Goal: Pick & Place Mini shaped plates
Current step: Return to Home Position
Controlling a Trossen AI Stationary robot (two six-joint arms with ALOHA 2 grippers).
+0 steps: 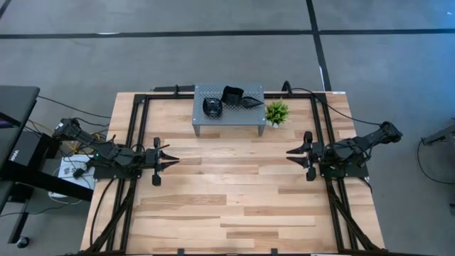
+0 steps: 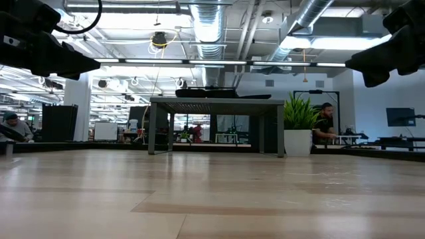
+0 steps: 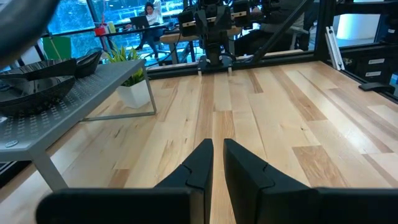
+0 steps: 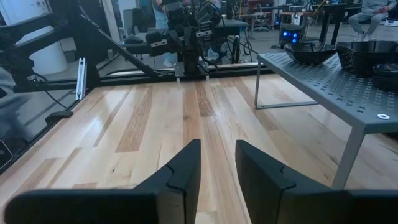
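Mini shaped plates (image 1: 232,96) piled on the perforated grey shelf (image 1: 227,121) at the far middle of the wooden counter (image 1: 234,199), potted plant (image 1: 276,112) just beside, left hand (image 1: 173,156) and right hand (image 1: 290,154) both released and empty, facing each other from opposite sides.

Glossy black plates (image 1: 232,94) are grouped in three stacks on the shelf (image 1: 227,119): rounded stack (image 1: 212,107) on the left, square stack behind centre, drop-shaped stack (image 1: 251,102) on the right.
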